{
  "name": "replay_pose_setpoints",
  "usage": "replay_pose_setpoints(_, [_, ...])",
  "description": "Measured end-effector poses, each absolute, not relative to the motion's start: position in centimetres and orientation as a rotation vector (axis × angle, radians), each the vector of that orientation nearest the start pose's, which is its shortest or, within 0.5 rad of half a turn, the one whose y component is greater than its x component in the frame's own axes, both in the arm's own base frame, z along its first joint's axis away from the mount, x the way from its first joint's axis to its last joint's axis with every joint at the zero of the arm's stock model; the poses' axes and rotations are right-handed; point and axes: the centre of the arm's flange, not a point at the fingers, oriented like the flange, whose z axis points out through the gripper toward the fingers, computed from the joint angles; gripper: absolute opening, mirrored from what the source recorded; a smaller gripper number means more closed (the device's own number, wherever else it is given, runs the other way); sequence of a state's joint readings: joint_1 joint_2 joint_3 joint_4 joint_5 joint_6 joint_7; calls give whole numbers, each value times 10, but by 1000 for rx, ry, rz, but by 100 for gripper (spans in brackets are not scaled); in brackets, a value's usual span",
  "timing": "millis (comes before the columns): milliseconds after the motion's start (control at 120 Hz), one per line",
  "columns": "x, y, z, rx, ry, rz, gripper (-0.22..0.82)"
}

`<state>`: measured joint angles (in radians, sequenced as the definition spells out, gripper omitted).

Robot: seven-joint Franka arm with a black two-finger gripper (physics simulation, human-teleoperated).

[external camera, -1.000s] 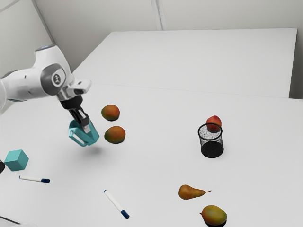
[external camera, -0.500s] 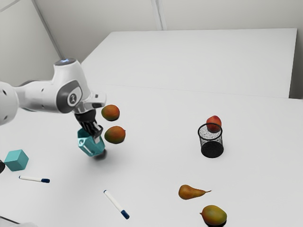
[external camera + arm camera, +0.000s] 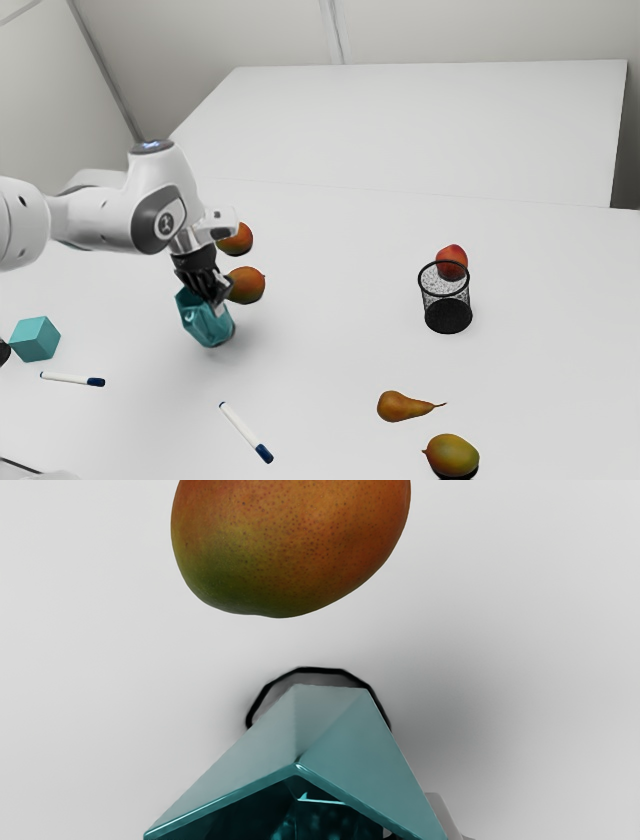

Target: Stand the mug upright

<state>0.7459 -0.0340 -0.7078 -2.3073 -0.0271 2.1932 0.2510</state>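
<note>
In the exterior view, the teal mug (image 3: 207,325) is being held at a tilt by the gripper (image 3: 217,296), near an orange-green mango (image 3: 248,285); whether the table (image 3: 330,350) is being touched cannot be told. In the wrist view, the mug's wall is being pinched between narrowly parted fingers (image 3: 443,815), one outside, one inside, and a gap is being left between mug and mango.

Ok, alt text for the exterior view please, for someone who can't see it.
A robot arm's claw grips a tilted teal mug at a white table, near two mangoes; also there: a teal cube, two markers, a mesh bin, more fruit.
</note>
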Motion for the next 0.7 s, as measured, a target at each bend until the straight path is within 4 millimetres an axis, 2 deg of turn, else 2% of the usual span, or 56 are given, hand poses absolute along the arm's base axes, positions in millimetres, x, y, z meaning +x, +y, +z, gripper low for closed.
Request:
replay_pose_setpoints(83, [496,18,345,-3142,278,140,-17])
replay_pose_setpoints(175, [497,17,343,-3148,254,137,-11])
replay_pose_setpoints(408, [497,14,349,-3143,223,110,28])
replay_pose_setpoints(542, [499,8,367,-3115,222,68,43])
replay_pose_setpoints(700, [506,3,406,-3091,201,19,52])
